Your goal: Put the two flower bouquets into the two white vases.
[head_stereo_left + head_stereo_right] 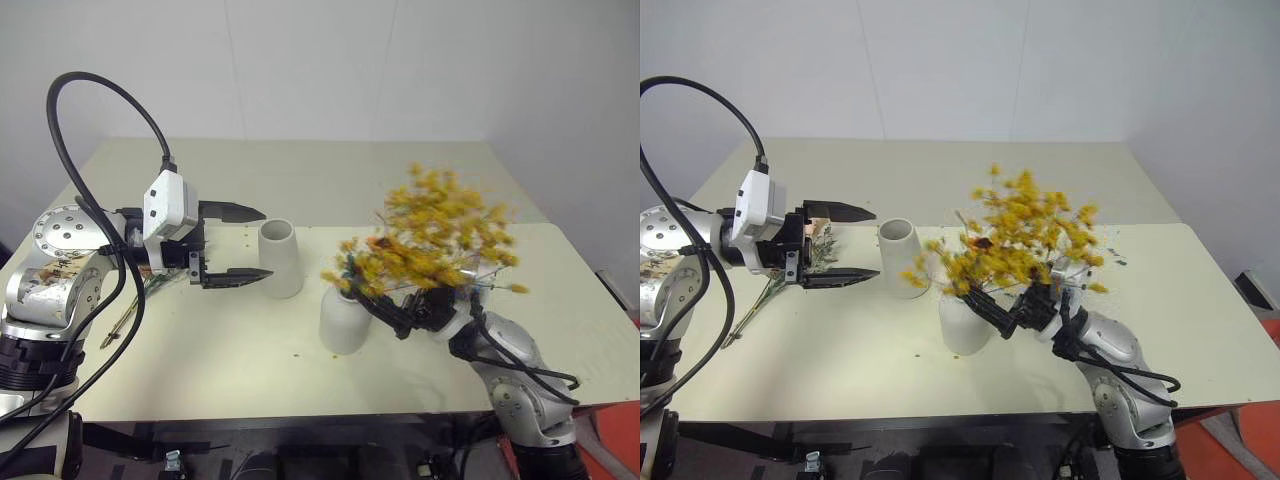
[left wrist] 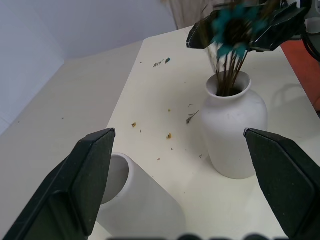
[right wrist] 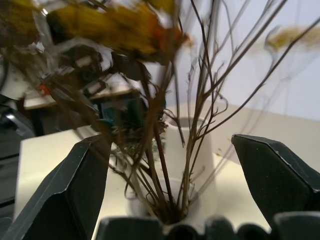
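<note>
The bushy yellow-orange bouquet (image 1: 440,232) stands with its thin brown stems (image 3: 187,165) in the neck of the squat white vase (image 1: 343,320). My right gripper (image 1: 1005,305) is open just right of that vase, one finger on each side of the stems and not closed on them. The taller cone-shaped white vase (image 1: 281,257) stands empty to the left. My left gripper (image 1: 258,242) hangs open beside it, pointing right, holding nothing. The grey-green sprig bouquet (image 1: 775,288) with its pale pink bloom (image 1: 820,233) lies on the table behind my left hand.
Small flower crumbs (image 2: 169,135) are scattered on the cream table (image 1: 200,360) between the vases. A white wall runs along the table's far edge. At the far right, the floor beyond the table edge (image 1: 600,300) shows red.
</note>
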